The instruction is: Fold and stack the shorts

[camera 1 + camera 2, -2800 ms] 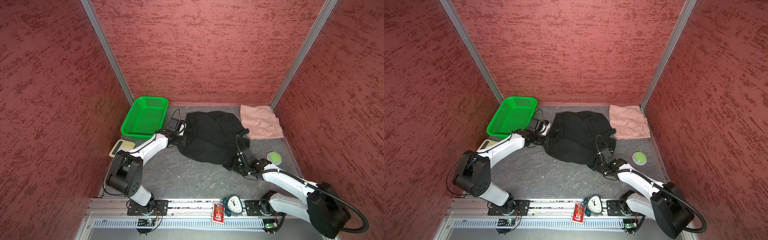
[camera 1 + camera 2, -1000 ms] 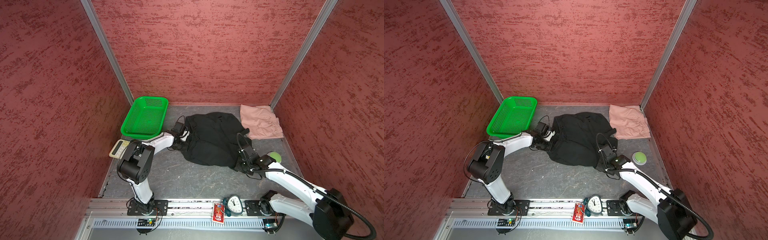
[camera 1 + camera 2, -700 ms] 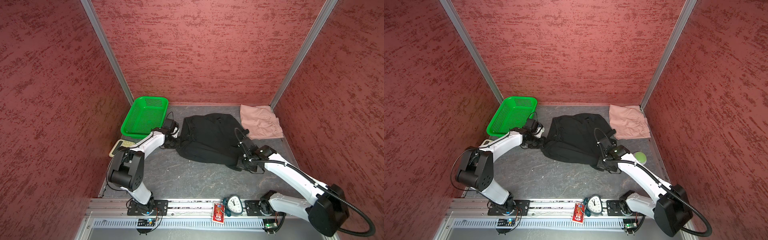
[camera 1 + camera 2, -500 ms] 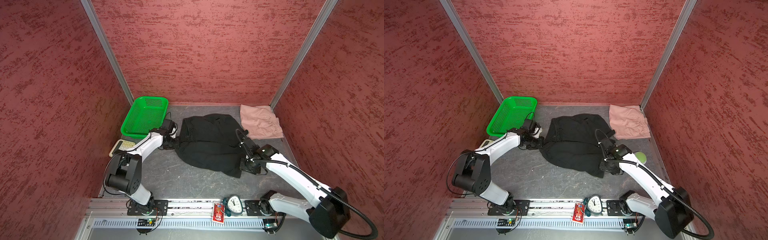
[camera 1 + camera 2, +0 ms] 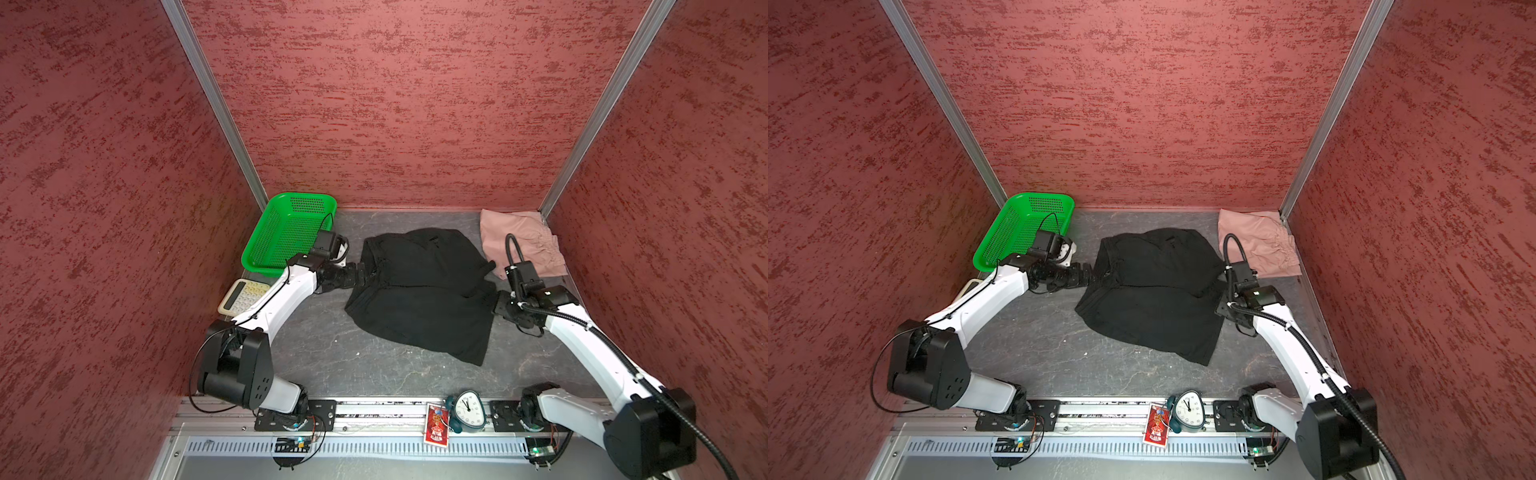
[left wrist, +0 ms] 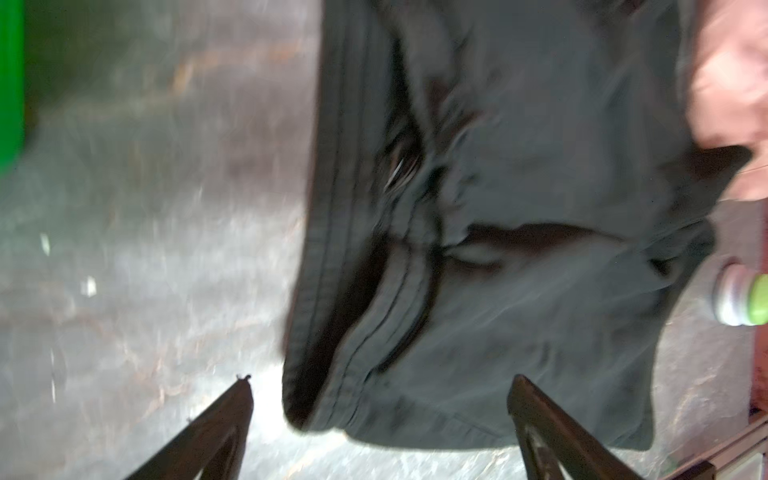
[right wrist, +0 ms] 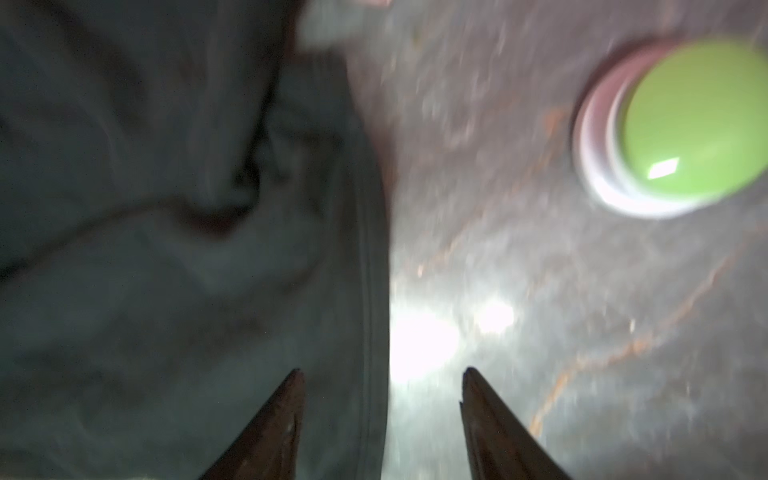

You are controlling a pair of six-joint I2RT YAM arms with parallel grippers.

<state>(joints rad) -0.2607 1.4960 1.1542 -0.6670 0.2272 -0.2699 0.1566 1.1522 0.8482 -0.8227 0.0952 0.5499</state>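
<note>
Left arm [image 5: 286, 295]: the shoulder block sits at the lower left by the front rail. The white forearm slants up and right, and the wrist lies low over the tabletop [image 5: 332, 353], aimed at the left edge of the black shorts.
Calculator [image 5: 243, 296]: pale, at the left edge and partly under the forearm; its key markings are too small to read.
Green basket [image 5: 305, 204]: in the upper left corner, with only its perforated floor showing inside.
Left fingers [image 6: 228, 411]: spread wide, with the stitched waistband corner lying between them and not pinched.
Black shorts [image 5: 419, 295]: in the centre in both top views, rumpled, with an upper layer lying over a lower one that fans toward the lower right.
Pink shorts [image 5: 523, 245]: in the upper right corner against the back wall, loosely folded; a black corner reaches their lower left edge.
Right arm [image 5: 582, 332]: rises from the lower right rail, and its wrist sits low at the right edge of the black shorts.
Right fingers [image 7: 274, 436]: apart, one over the cloth and one over bare tabletop, straddling the hem.
Green-lidded round case [image 7: 681, 129]: just beyond the fingers.
Front rail: a clock [image 5: 468, 409] with a numbered dial, and beside it a red printed card [image 5: 436, 424] whose text is unreadable.
</note>
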